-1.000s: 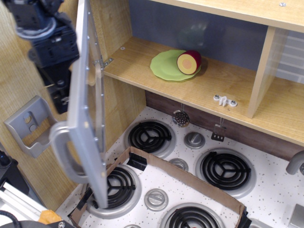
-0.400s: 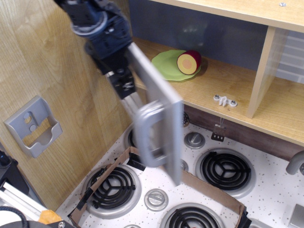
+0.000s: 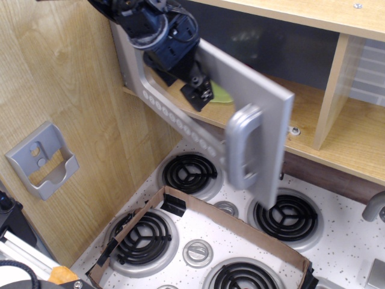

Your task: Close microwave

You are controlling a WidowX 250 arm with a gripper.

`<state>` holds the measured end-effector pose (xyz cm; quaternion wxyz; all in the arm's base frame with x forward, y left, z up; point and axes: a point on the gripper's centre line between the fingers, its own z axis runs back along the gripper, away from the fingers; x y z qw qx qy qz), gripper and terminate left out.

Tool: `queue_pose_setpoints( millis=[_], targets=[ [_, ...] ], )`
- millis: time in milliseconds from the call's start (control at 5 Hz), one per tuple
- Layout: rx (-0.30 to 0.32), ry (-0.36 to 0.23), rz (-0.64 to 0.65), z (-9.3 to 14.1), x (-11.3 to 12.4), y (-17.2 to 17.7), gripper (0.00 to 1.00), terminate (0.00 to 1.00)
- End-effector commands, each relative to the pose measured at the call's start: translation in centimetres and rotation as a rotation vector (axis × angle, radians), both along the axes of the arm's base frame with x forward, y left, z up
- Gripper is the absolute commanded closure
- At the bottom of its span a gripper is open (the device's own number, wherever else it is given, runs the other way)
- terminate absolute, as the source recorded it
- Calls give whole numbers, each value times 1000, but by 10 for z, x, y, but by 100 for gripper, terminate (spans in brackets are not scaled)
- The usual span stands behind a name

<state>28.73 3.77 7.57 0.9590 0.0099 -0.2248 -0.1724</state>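
Pressing against the front of the microwave (image 3: pixel 240 90) door (image 3: pixel 252 102), the black gripper (image 3: pixel 198 90) sat over the window; how far its fingers were spread could not be told. The door hung partly open, its silver handle (image 3: pixel 243 147) above the stove burners (image 3: pixel 189 171).

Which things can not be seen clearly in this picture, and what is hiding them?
- Gripper: blurred against the microwave door; open or shut cannot be told.
- Green plate: only a sliver shows past the gripper; the door covers the rest.
- Anything on the plate: hidden behind the door.
- Door's free edge and handle: motion-blurred.
- Arm: cut off by the top edge.
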Motion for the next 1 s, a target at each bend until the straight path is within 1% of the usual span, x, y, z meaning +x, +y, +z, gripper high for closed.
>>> queue_pose_setpoints(
  millis=[0,200,400,600,800],
  targets=[
    [-27,12,-19,5,22,-20,0,0],
    [-14,9,-16,12,29,-24,0,0],
    [-22,9,-40,12,39,-25,0,0],
    [-39,21,-55,7,42,-25,0,0],
    [-33,34,-53,6,44,-28,0,0]
  ],
)
